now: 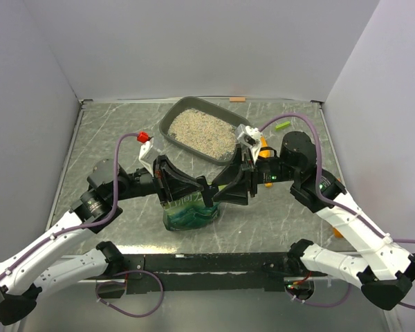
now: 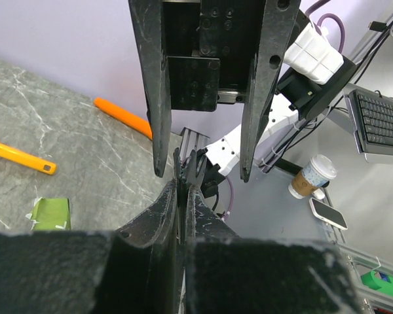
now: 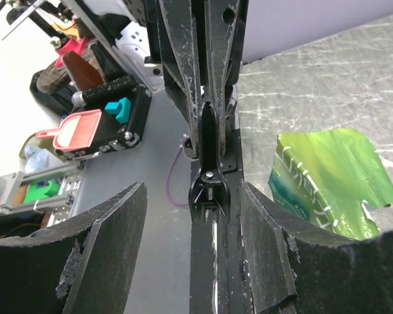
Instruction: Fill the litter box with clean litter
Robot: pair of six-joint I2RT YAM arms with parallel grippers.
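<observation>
Meeting tip to tip above the bag (image 1: 190, 216), the left gripper (image 2: 185, 190) holds a small black clip out between the right gripper's (image 3: 195, 190) spread jaws, with the diagonal box (image 1: 167, 124) just beyond.

Grey litter box (image 1: 169, 123) with beige litter (image 1: 204, 131)

Two wrists meeting head-on from opposite sides: left gripper (image 2: 184, 176) pinched closed on a small black clip, right gripper (image 3: 193, 193) spread wide (its fingers straddle the clip).
</observation>
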